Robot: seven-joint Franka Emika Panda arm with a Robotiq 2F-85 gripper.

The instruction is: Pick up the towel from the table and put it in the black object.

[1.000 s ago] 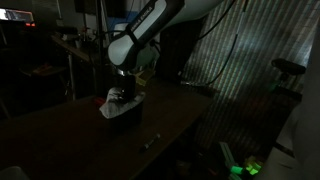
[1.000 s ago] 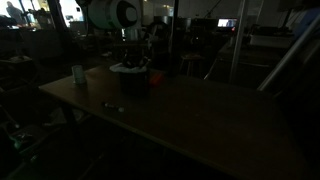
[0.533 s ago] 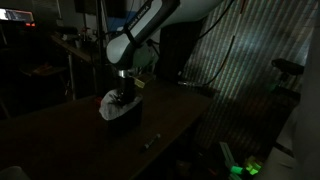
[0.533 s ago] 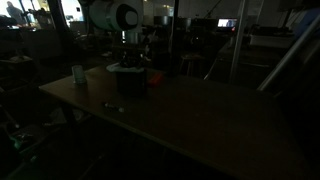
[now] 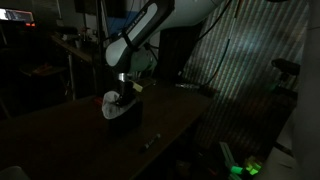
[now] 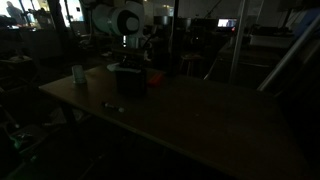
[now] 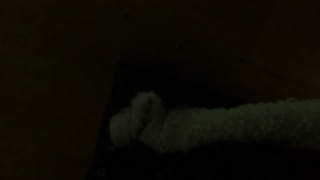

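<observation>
The scene is very dark. The black object [image 5: 127, 113] stands on the table and also shows in an exterior view [image 6: 128, 81]. A white towel [image 5: 110, 102] lies bunched at its top edge and hangs over one side. In the wrist view the towel [image 7: 205, 125] is a pale roll across the lower frame. My gripper [image 5: 123, 93] hangs right above the black object and the towel, and it also shows in an exterior view [image 6: 125, 64]. Its fingers are too dark to read.
A pale cup [image 6: 78, 74] stands near the table's corner. A small object [image 6: 113, 106] lies on the table in front of the black object, also seen in an exterior view [image 5: 150, 141]. A reddish thing [image 6: 153, 78] sits beside the black object.
My gripper has moved down slightly above the black object. The towel stays bunched at the object's top edge.
</observation>
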